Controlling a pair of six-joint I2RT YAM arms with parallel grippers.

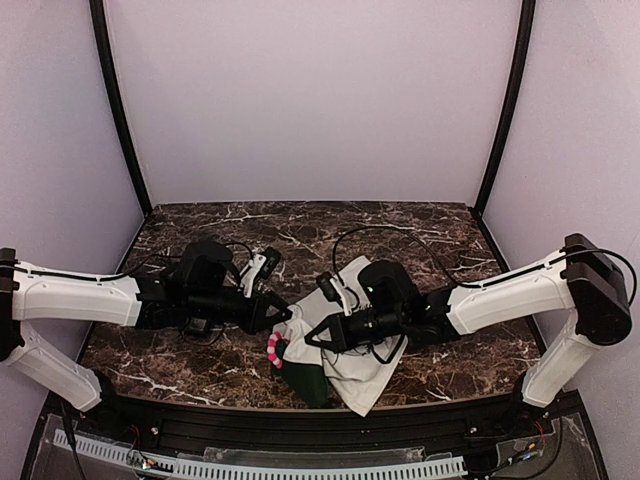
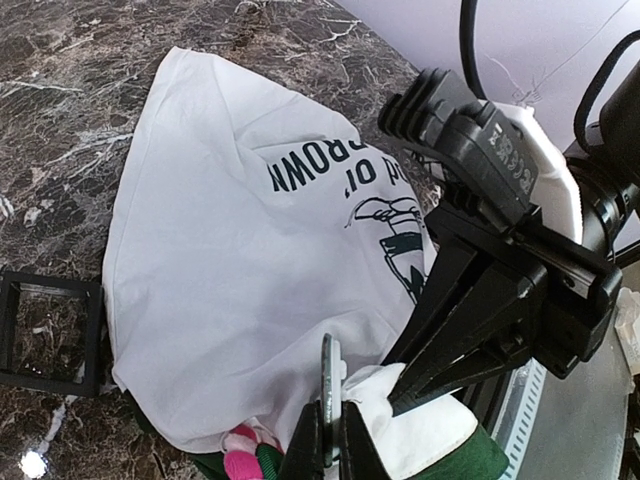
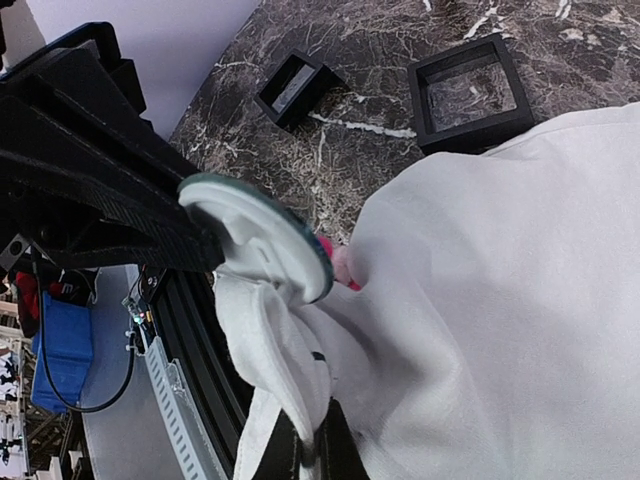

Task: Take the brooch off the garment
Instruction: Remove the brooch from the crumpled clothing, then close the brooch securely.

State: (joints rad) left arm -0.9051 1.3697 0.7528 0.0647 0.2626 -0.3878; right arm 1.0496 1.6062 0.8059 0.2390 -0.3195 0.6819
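Nearest the lens in the top view, the garment (image 1: 352, 378) lay bunched at lower centre of the table (image 1: 420, 225), dark green trim toward the near edge. The left gripper (image 1: 289, 318) and right gripper (image 1: 313, 342) met over its left end, tips almost touching. Something pink (image 1: 275, 347) showed just below and left of them. Likely one arm was to anchor cloth while the other worked the pin. Bare marble lay behind and to both sides; the near edge was close.

Left wrist view: own jaws, bottom centre, were pinched tight on a thin disc (image 2: 328, 380) seen edge-on, with cloth bunched round it. It looked to be the brooch; pink petals peeked out at the bottom edge, left of the jaws. A black square frame (image 2: 50, 330) sat just beside the shirt's left edge.

Right wrist view: own jaws, bottom centre, were closed on a white fold of the garment, probably holding it down. The disc showed face-on at centre left, pale with a dark rim, petals just behind it. Two frames lay at upper centre.
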